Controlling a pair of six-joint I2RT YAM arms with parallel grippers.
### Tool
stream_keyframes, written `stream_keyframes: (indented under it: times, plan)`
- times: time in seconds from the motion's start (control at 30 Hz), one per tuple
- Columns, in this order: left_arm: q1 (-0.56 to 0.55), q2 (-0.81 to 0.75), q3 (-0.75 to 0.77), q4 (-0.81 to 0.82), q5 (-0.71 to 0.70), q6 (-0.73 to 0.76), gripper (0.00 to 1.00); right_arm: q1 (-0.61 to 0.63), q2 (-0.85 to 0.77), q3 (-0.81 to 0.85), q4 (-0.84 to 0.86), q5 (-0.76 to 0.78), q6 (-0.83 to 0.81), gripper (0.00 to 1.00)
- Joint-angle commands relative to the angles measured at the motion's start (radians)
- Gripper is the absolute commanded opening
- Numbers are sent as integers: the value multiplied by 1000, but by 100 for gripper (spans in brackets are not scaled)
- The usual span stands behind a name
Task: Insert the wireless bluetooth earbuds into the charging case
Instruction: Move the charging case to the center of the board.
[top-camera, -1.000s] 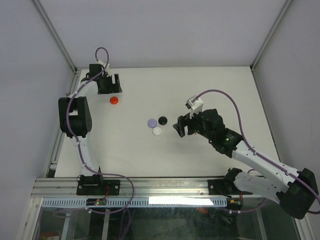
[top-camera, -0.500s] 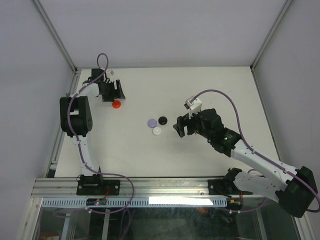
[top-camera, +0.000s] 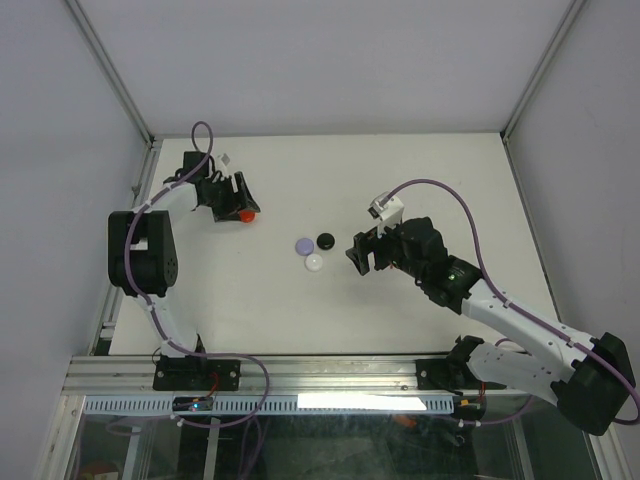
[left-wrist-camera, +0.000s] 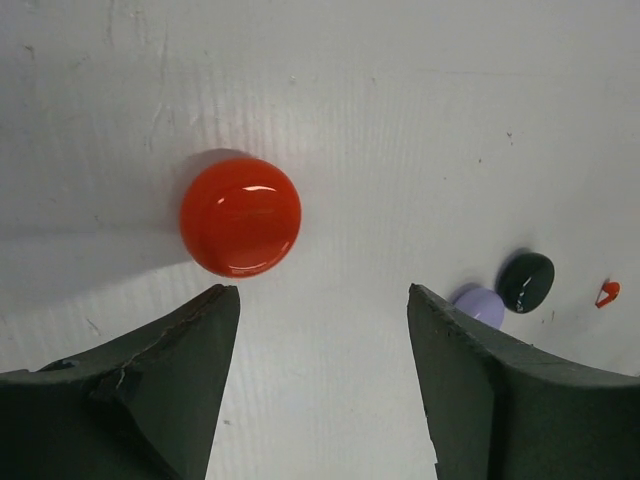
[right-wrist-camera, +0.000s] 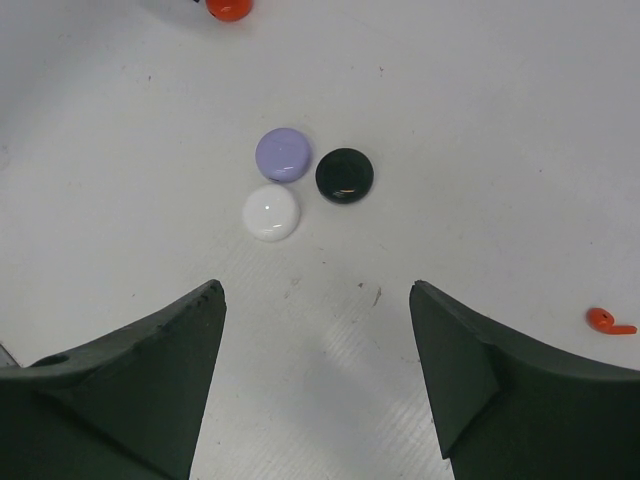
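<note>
A glossy red round case (left-wrist-camera: 240, 216) lies on the white table, just beyond my left gripper (left-wrist-camera: 320, 300) and nearer its left finger. That gripper is open with only bare table between its fingers. From above, the left gripper (top-camera: 232, 198) stands right against the red case (top-camera: 246, 214). A tiny red stemmed earbud (right-wrist-camera: 608, 321) lies to the right of my right gripper (right-wrist-camera: 316, 290), which is open and empty. The red earbud (left-wrist-camera: 607, 292) also shows small in the left wrist view. In the top view it is mostly hidden.
Lavender (top-camera: 304, 245), black (top-camera: 325, 239) and white (top-camera: 315, 262) round cases sit clustered mid-table, just left of the right gripper (top-camera: 358, 255). White enclosure walls stand behind and at both sides. The left arm reaches along the table's left edge.
My left gripper has swung right and nearer, up to the red case, and its jaws have narrowed somewhat. The red case now sits slightly further right. The right arm has not moved.
</note>
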Motion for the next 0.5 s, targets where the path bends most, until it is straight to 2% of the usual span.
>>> stream_keyframes:
  times: [0.0,0.13,0.2,0.33,0.47]
  plan:
    - [-16,-118,-1,57,-59,27,70,-2,-31,41,31,-9,-6,78]
    - [-39,-140,22,25,-206,165,72,-2,-42,33,38,-10,-6,78]
    - [-61,-132,34,9,-256,187,73,-2,-39,33,40,-8,-7,78]
    - [-114,-104,34,-7,-362,127,74,-2,-25,41,39,-8,-9,78]
    - [-131,-76,23,-8,-497,-27,75,-2,-26,40,39,-10,-7,78]
